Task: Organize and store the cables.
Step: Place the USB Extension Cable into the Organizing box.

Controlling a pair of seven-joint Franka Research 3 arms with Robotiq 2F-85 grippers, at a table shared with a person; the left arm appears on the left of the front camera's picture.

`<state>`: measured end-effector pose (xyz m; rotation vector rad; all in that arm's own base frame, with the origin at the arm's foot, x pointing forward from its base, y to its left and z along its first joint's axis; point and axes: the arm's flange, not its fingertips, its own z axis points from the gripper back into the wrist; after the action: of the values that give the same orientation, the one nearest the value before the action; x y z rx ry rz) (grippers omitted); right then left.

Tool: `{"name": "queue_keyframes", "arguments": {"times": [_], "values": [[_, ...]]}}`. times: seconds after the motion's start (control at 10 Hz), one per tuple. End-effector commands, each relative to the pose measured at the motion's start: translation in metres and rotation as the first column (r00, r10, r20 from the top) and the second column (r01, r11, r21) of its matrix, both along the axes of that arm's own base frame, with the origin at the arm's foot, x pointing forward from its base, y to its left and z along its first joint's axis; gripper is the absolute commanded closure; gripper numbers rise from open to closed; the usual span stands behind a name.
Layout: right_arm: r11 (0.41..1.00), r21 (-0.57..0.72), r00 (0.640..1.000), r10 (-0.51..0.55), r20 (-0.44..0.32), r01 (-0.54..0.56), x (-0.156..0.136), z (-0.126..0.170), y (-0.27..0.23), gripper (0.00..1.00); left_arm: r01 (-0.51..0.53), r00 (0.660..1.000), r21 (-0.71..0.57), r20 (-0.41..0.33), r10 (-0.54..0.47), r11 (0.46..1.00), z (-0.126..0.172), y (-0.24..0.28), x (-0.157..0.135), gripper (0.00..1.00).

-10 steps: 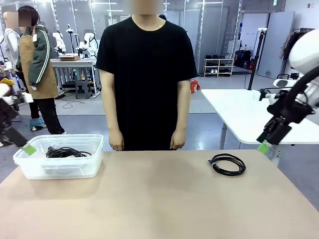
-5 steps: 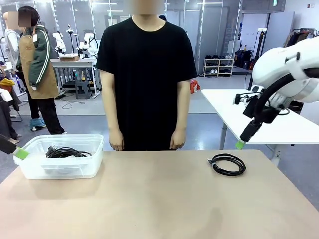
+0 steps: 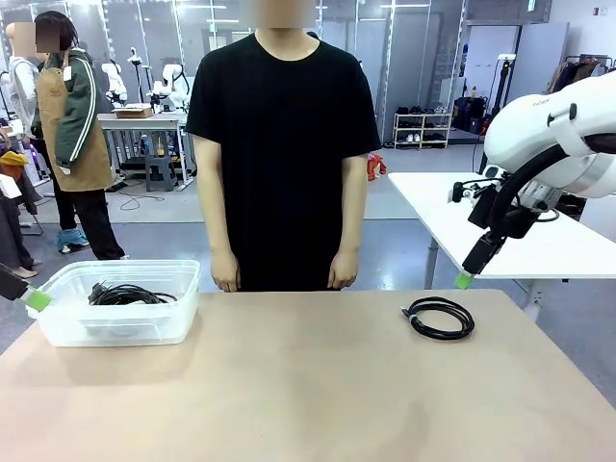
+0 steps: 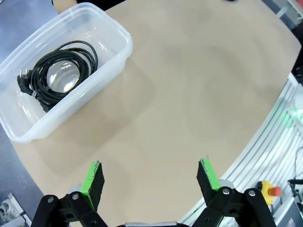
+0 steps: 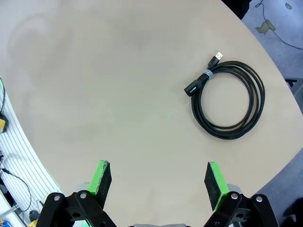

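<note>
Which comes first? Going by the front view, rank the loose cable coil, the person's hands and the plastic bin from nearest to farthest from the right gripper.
From the right gripper:
1. Loose cable coil, on the table just below it, on the robot's right.
2. Person's hands, at the table's far edge, near the middle.
3. Plastic bin, at the far left, holding another coiled cable.

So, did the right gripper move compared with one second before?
Yes. The right gripper moved leftward and slightly down, from past the table's right edge to above the coiled cable, jaws open.
</note>
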<state>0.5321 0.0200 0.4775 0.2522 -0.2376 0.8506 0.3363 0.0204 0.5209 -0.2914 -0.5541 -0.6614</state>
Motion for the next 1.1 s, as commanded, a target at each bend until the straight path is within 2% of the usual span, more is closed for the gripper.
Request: {"name": "queue_keyframes", "arguments": {"times": [0.0,0.1,0.2,0.3,0.4,0.5,0.6,1.0], "values": [[1.000,-0.003,1.000,-0.002,0.002,0.002,0.001,0.000,0.000,0.00,-0.016,1.000,0.003,0.009,0.016,1.000,0.002,-0.004,-0.001,0.00],[0.988,0.112,0.994,-0.102,-0.048,0.106,0.027,-0.020,0.024,0.00,-0.016,1.000,0.003,0.009,0.016,1.000,0.002,-0.004,-0.001,0.00],[0.956,-0.024,0.953,-0.292,-0.079,0.291,0.060,-0.049,0.041,0.00,-0.016,1.000,0.003,0.009,0.016,1.000,0.002,-0.004,-0.001,0.00],[0.952,0.002,0.945,-0.305,-0.119,0.307,0.081,-0.067,0.058,0.00,-0.016,1.000,0.003,0.009,0.016,1.000,0.002,-0.004,-0.001,0.00],[0.920,-0.022,0.915,-0.390,-0.102,0.390,0.099,-0.080,0.070,0.00,-0.016,1.000,0.003,0.009,0.016,1.000,0.002,-0.004,-0.001,0.00],[0.877,-0.046,0.870,-0.480,-0.114,0.478,0.113,-0.093,0.076,0.00,-0.016,1.000,0.003,0.009,0.016,1.000,0.002,-0.004,-0.001,0.00],[0.837,-0.109,0.834,-0.545,-0.087,0.536,0.120,-0.102,0.081,0.00,-0.016,1.000,0.003,0.009,0.016,1.000,0.002,-0.004,-0.001,0.00],[0.768,-0.201,0.769,-0.633,-0.091,0.608,0.131,-0.133,0.089,0.00,-0.016,1.000,0.003,0.009,0.016,1.000,0.002,-0.004,-0.001,0.00]]}}
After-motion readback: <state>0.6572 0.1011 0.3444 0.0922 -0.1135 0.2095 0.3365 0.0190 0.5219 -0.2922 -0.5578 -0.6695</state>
